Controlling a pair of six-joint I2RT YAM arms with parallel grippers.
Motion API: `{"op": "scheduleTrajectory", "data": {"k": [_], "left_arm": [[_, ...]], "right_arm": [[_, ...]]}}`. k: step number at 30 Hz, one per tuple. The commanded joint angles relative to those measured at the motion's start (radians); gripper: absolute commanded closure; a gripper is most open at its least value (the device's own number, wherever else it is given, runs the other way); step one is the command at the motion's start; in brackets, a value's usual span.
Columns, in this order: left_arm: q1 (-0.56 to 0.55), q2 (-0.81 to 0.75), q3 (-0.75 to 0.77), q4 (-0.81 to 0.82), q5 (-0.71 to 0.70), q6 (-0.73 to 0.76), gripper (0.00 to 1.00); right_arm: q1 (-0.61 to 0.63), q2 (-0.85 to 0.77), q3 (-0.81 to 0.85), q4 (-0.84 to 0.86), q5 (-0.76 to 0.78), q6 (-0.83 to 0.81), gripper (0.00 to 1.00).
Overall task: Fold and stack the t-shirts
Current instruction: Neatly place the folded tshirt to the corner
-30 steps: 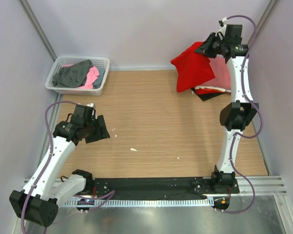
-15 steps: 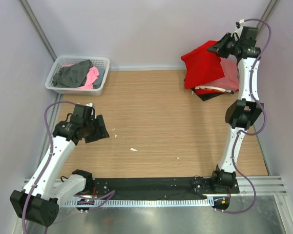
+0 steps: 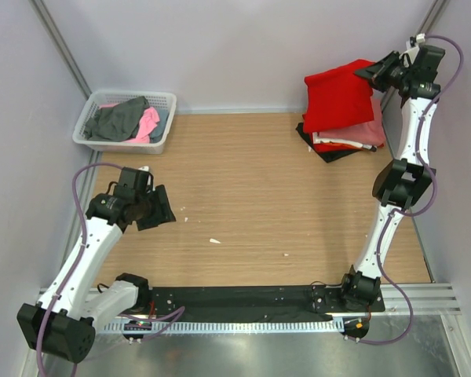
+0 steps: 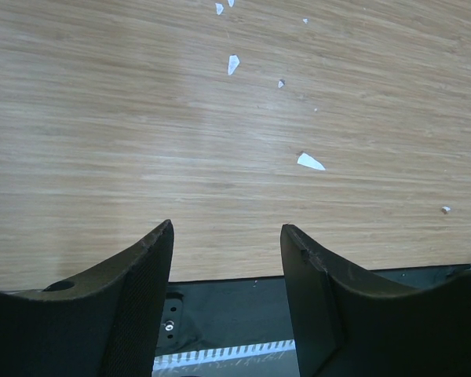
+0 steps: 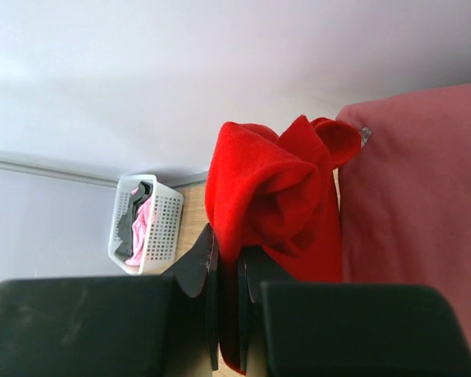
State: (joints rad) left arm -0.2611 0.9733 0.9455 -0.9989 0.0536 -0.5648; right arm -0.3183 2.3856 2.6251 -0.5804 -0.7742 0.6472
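1. The wooden worktop (image 3: pixel 243 204) fills the middle of the top view. The task's things sit at its two far corners, well apart.
2. A stack of folded t-shirts (image 3: pixel 353 141) lies in the upper right of the frame. A salmon-pink t-shirt (image 3: pixel 367 130) is uppermost, and a black t-shirt (image 3: pixel 327 154) pokes out at the bottom.
3. The bright red t-shirt (image 3: pixel 339 94), folded into a thick bundle, hangs from its right-hand edge. It spreads leftward and downward in the frame, directly over the stack. Whether its lower edge already rests on the salmon-pink one I cannot tell.
4. The white lattice basket (image 3: pixel 133 93) in the upper left holds a grey t-shirt (image 3: pixel 118 119) and a pink t-shirt (image 3: pixel 147 124), both unfolded.
5. The right gripper (image 3: pixel 373 73) is clenched on the red t-shirt's edge. The wrist view shows cloth pinched between the narrow jaws. The coming move turns on this: the stack lies just below and to the left of this gripper, so lowering and letting go looks like the placing step. The bundle seems offset toward the stack's left side, so it may overhang.
6. The left gripper (image 3: pixel 163 208) hovers over bare wood in the left half with its jaws apart, holding nothing. It is the nearer arm to the basket, which lies up-frame from it.
7. Small white scraps (image 4: pixel 309 162) dot the wood ahead of the left gripper.
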Motion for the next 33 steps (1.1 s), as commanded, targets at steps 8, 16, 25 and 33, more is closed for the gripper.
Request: {"op": "scheduleTrajectory", "data": {"k": [8,16,25,33], "left_arm": [[0.005,0.01,-0.004,0.026,0.008,0.005,0.42],[0.005,0.013,-0.007,0.028,0.014,0.006,0.42],[0.005,0.013,-0.007,0.029,0.015,0.008,0.42],[0.019,0.022,-0.007,0.031,0.022,0.009,0.42]], "right_arm": [[-0.047,0.012,0.053,0.12,-0.091,0.081,0.98],[-0.102,0.138,0.015,0.2,-0.128,0.106,0.99],[-0.128,0.31,-0.007,0.26,0.078,0.013,0.84],[-0.13,0.325,-0.062,0.284,0.294,-0.087,0.47]]}}
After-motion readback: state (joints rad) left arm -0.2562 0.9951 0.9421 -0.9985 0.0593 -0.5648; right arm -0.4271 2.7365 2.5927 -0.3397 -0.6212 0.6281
